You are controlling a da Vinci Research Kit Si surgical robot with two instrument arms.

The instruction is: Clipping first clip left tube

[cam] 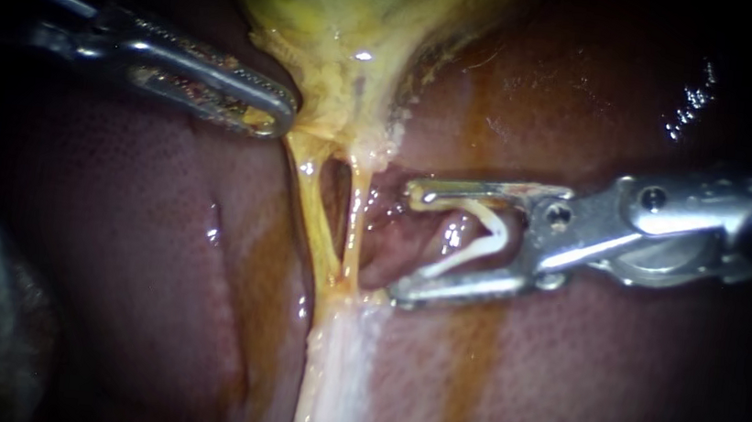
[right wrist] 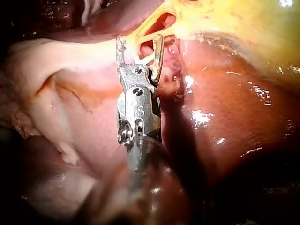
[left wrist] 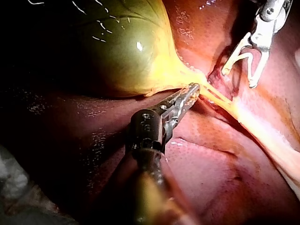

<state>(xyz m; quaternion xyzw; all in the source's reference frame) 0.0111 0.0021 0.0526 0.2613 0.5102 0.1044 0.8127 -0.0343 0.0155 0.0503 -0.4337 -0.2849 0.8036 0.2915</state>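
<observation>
Window: we note an open slot between the left tube (cam: 313, 223) and right tube (cam: 355, 223), closed below where both join a pale band (cam: 338, 364).
Right approach: the right tube stands between the left tube and our right instrument (cam: 406, 244), whose wide jaws carry a clip (cam: 495, 232).
Upper left: our left instrument (cam: 271, 109), clamped on the gallbladder (cam: 349, 15), blocks it.
Left flank: bare liver (cam: 144, 235), open.

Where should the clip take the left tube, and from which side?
Probably mid-stretch: there the left tube runs bare, with a gap to the right tube. Come from the right, where the right instrument's jaws, holding the clip, face it.
</observation>
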